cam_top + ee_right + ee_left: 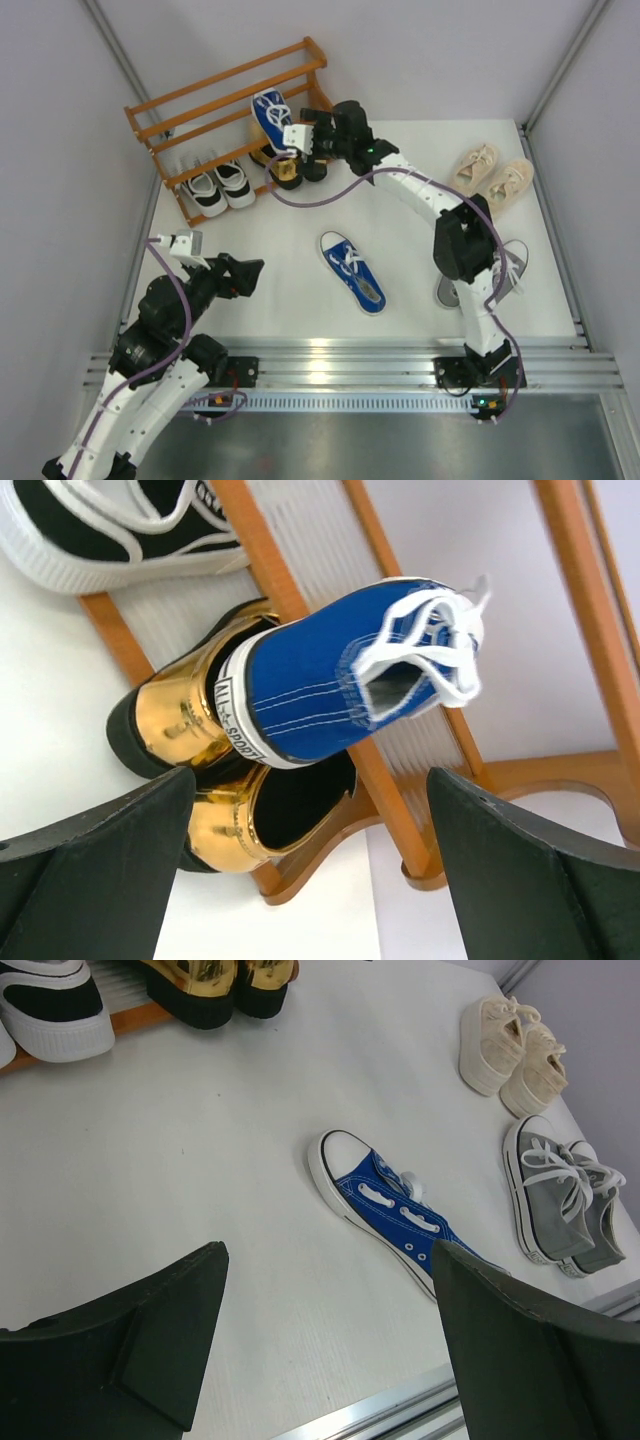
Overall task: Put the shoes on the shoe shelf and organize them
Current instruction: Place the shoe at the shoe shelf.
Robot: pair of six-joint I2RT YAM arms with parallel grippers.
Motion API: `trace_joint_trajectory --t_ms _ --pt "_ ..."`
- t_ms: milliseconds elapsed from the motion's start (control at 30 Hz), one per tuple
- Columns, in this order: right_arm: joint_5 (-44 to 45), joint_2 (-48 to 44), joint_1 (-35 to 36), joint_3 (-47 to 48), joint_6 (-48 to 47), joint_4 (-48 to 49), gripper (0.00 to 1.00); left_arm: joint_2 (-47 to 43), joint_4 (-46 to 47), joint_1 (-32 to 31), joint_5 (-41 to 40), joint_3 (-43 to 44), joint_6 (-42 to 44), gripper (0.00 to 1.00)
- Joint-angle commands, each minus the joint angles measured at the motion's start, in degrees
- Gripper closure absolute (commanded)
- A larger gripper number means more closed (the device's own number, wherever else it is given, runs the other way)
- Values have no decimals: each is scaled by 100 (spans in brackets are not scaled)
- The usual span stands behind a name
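R claw [312,780] is hanging wide open at the shoe shelf [262,560], fingers spread well clear on both sides & gripping nothing. Just beyond its tips one blue canvas sneaker [330,680] is lying tilted on the slats, heel end facing the claw & overhanging the gold loafers [175,720], which are sitting on the bottom tier right under it; whether heel & loafer are touching I can't tell. Black-and-white sneakers [90,530] are sitting on that same tier, off to one side. Further out, L claw [330,1250] is hovering over the white table [200,1140], jaws also wide apart, empty, & pointing toward the second blue sneaker [400,1215], which is lying alone mid-table, sole down, well apart from the shelf. Grey sneakers [565,1200] & beige lace-ups [510,1045] are waiting as pairs along the table's right side. Handling-wise it's prob. a light shoe: the canvas upper is looking soft & likely to collapse under a pinch, while the rubber sole & toe cap are looking stiffer & grippy, not slippery. Best hold, imo, is across the sole sidewalls at midfoot or on the heel counter, keeping off the loose white laces, which could snag a finger. Shelf sneaker is looking a bit precarious, so it's maybe needing a nudge fwd.
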Motion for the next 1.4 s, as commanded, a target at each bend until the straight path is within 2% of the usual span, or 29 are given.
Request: trace_joint_trajectory --t_ms 0,167,367,567,667,967,1367 --pt "72 -550 -74 424 1107 -317 1 -44 64 15 98 69 -64 12" --pt "-359 -743 -74 435 2055 -820 0 -45 56 15 99 87 -108 12" --pt "-535 -805 -22 285 2549 -1225 5 -44 64 15 116 69 -160 12" --pt "-9 -551 31 399 2848 -979 12 -44 56 7 99 25 -213 12" --pt "282 -218 66 776 3015 -943 18 -44 64 15 99 -1 -240 12" --pt "563 232 171 1058 3244 -873 26 -44 64 7 55 -28 -257 12" --pt "968 618 207 1401 3464 -434 42 -44 64 15 2 -54 -248 12"
